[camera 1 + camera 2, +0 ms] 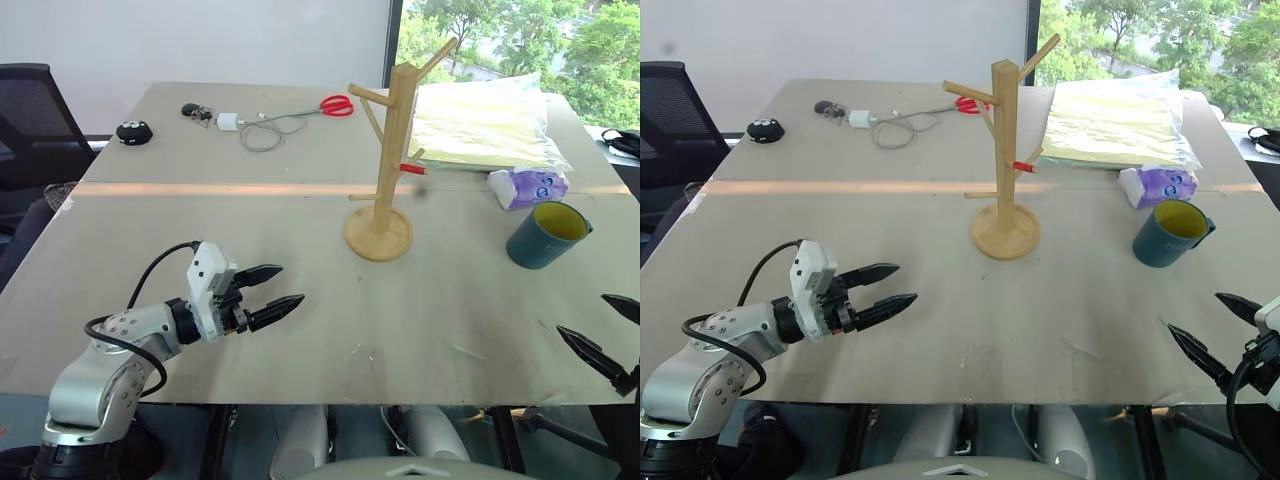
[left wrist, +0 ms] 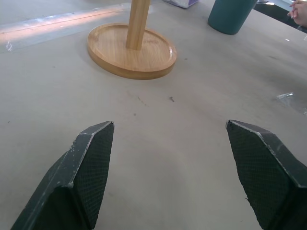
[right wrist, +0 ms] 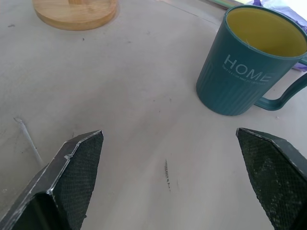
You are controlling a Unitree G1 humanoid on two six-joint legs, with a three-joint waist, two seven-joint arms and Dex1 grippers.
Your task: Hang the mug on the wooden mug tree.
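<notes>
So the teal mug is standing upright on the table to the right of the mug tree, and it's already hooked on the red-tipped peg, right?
Not quite. The mug is upright on the table, right of the wooden mug tree, but it is not hooked on anything. The red-tipped peg is bare, as the left eye view shows, and the right wrist view shows the mug resting on the tabletop.

Bright daylight from window (image 1: 520, 40), soft shadows, table (image 1: 200, 290) perhaps slightly overexposed

The mug (image 3: 249, 72) bears the word "HOME" on its side.
</notes>
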